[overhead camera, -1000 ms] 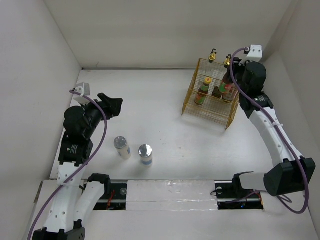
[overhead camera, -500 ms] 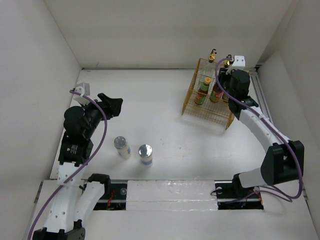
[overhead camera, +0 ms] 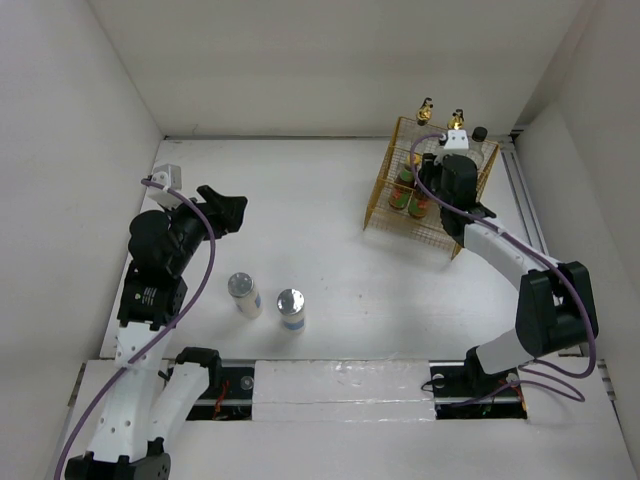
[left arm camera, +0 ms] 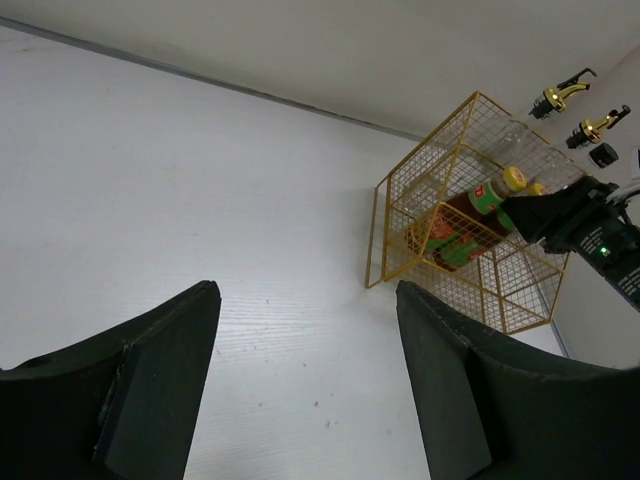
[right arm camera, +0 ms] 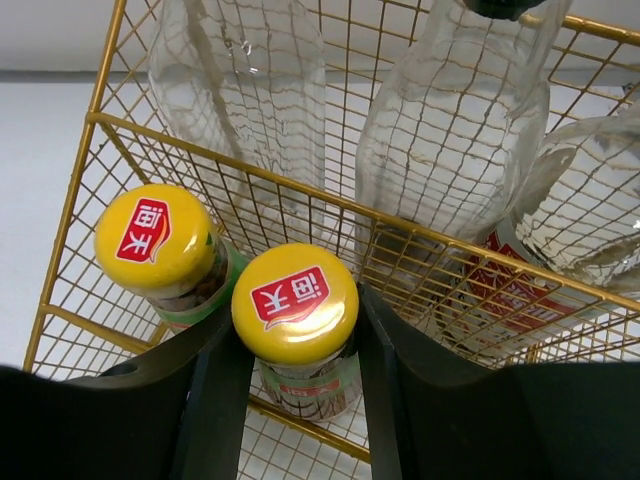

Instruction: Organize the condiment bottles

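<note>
My right gripper is shut on a red-sauce bottle with a yellow-orange cap. It holds the bottle upright inside the yellow wire basket, beside the second red-sauce bottle. Behind them in the basket stand two clear cruets with gold spouts and the black-capped bottle. Two silver-lidded jars stand on the table near the front left. My left gripper is open and empty, raised above the table left of the middle.
The basket stands at the back right, close to the back and right walls. A white wall runs along the left. The right arm reaches over the basket's near right corner.
My right gripper has swung left and down with the red-sauce bottle, from the basket's right side to beside the other red-sauce bottle. The left arm has not moved.
</note>
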### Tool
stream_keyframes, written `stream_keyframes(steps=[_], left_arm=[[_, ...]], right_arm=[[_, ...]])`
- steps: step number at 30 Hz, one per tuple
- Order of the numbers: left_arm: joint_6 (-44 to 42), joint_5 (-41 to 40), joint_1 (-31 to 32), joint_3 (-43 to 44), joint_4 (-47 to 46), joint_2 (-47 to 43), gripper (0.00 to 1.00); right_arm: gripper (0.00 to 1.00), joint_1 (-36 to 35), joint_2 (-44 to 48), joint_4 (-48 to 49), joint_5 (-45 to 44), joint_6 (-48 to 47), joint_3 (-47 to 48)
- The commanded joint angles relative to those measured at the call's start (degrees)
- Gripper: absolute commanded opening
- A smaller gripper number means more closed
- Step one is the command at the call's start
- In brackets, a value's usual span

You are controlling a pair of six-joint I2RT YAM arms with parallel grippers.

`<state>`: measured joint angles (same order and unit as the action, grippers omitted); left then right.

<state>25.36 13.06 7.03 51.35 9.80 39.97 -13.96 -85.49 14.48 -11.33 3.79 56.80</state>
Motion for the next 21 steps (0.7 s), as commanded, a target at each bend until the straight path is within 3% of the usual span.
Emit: stream_keyframes(steps=[1, 4, 6, 13, 14, 17, 18, 21], left_arm=[[-0.32, 0.83, -0.26, -0.2, -2.51, 0.2, 0.68], [-0.32, 0.83, -0.26, -0.2, -2.51, 0.2, 0.68], [-0.32, 0.83, -0.26, -0.2, -2.51, 0.2, 0.68], [-0.32, 0.3, -0.26, -0.2, -2.51, -0.32, 0.68], [-0.32, 0.3, -0.26, -0.2, -2.51, -0.33, 0.68], [-0.32, 0.3, -0.26, -0.2, -2.51, -0.85, 0.6], [-0.32, 0.3, -0.26, -0.2, -2.51, -0.85, 0.5], [-0.32, 0.3, -0.26, -0.2, -2.51, -0.33, 0.38]], right_arm=[[0.45, -0.9, 2.26, 8.47, -1.14, 1.13, 1.65], [0.63, -0.9, 4.89, 6.18, -2.72, 1.13, 1.65], [0.69, -0.9, 6.03, 4.6, -3.51, 1.13, 2.44], [0.73, -1.51, 13.68, -0.15, -4.15, 1.13, 3.23], [0.69, -2.38, 14.73, -0.76, -3.53, 1.13, 2.62], [0.09, -6.58, 19.04, -2.96, 2.0, 1.74, 0.25], [0.0, -8.35, 19.74, -2.97, 4.19, 2.35, -0.97], [0.0, -17.48, 20.37, -5.93, 12.63, 1.22, -1.51]])
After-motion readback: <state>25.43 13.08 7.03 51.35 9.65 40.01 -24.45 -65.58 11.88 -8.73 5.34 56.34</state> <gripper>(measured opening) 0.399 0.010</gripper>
